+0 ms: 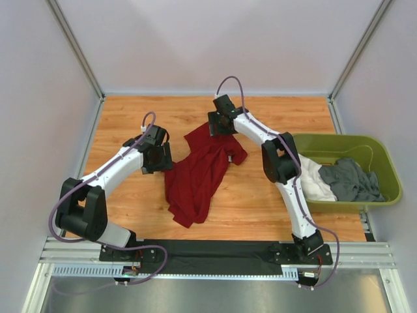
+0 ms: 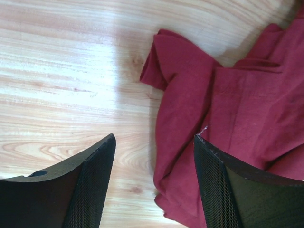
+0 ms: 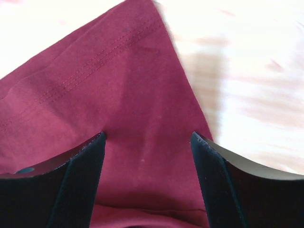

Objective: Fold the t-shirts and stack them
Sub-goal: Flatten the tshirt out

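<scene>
dark red t-shirt (image 1: 199,176) under the spread right gripper (image 3: 148,135), its edge just beside the spread left gripper (image 2: 154,137)

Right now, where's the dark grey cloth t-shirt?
Top view, right side: the dark grey cloth t-shirt lies crumpled in the olive-green plastic tub, just right of the white cloth t-shirt.

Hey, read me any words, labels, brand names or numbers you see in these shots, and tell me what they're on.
No readable text in any view. The dark red t-shirt, the white t-shirt, the grey t-shirt, the green tub and the wooden table carry no visible print.
</scene>
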You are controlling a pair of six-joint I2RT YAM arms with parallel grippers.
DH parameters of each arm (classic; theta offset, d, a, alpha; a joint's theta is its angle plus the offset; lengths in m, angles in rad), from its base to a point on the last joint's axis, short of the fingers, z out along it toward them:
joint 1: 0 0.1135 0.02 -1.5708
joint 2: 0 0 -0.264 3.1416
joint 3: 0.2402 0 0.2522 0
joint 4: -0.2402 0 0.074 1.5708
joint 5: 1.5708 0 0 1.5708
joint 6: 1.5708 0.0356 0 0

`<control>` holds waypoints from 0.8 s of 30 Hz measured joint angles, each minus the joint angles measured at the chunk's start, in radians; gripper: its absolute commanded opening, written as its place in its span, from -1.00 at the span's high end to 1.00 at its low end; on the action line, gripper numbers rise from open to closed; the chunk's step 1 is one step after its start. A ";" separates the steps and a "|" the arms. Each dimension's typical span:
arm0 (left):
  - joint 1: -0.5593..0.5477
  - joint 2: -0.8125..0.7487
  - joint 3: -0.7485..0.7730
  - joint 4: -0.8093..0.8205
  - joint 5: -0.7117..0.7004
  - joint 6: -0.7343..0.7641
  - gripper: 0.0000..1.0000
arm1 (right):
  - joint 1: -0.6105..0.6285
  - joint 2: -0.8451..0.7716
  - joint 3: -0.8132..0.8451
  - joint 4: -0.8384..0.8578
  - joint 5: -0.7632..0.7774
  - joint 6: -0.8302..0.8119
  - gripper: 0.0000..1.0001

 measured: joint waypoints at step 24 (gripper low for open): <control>-0.090 0.336 0.398 0.188 0.312 0.208 -0.43 | -0.177 -0.365 -0.602 0.121 0.115 0.131 -0.39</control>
